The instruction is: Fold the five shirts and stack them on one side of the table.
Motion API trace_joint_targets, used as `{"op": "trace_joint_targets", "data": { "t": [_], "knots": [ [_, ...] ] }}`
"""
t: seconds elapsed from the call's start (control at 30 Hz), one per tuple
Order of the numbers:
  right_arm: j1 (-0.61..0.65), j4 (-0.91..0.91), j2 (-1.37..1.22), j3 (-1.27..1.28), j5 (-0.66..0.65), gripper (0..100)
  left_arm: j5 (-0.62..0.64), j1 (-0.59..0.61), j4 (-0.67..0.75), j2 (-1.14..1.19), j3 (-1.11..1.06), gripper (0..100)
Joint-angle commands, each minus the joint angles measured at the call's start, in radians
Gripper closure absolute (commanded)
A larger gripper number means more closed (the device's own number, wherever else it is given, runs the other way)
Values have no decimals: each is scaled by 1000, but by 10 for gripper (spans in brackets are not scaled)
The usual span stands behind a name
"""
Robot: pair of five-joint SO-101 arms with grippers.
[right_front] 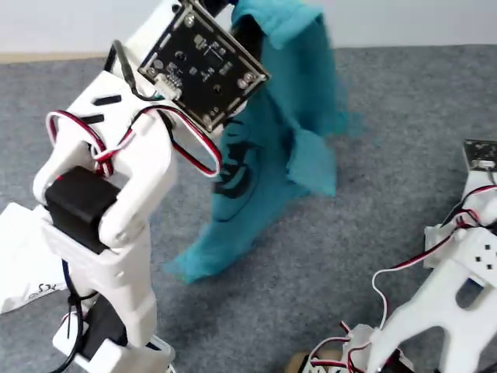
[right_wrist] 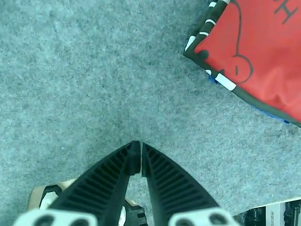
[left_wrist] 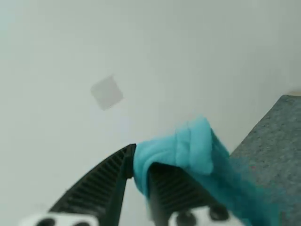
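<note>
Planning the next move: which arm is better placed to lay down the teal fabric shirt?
Left, likely: the left gripper is shut on the teal fabric shirt, raised. The right gripper is shut and empty.

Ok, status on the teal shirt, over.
Left gripper shut on teal cloth shirt, raised, lower end above grey table. Right gripper shut, empty. Red printed shirt nearby, not blocking.

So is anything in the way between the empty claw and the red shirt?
No, nothing visible. Just bare grey table lies between the right claw and the red shirt.
</note>
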State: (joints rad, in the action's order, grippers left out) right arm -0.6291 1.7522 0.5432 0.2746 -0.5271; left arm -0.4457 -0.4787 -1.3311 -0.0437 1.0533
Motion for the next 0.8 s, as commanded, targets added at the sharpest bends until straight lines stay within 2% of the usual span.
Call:
{"op": "trace_joint_targets", "data": {
  "t": [0.0,0.13,0.23,0.33,0.43,0.57,0.77],
  "knots": [
    [13,38,38,-6,-12,989,9,31,26,-25,-7,995],
    [18,36,38,-6,-12,989,11,124,-61,-11,-54,995],
    [71,36,30,-6,-11,989,11,206,-164,-12,-170,995],
    [174,36,30,-6,-6,989,11,305,-245,-12,-321,995],
    [298,36,28,-6,-5,989,12,396,-270,-12,-527,995],
    [486,35,27,-5,-3,989,9,499,-207,-12,-835,995],
    [702,-24,-58,2,-3,989,9,672,38,-11,-1175,995]
  ]
}}
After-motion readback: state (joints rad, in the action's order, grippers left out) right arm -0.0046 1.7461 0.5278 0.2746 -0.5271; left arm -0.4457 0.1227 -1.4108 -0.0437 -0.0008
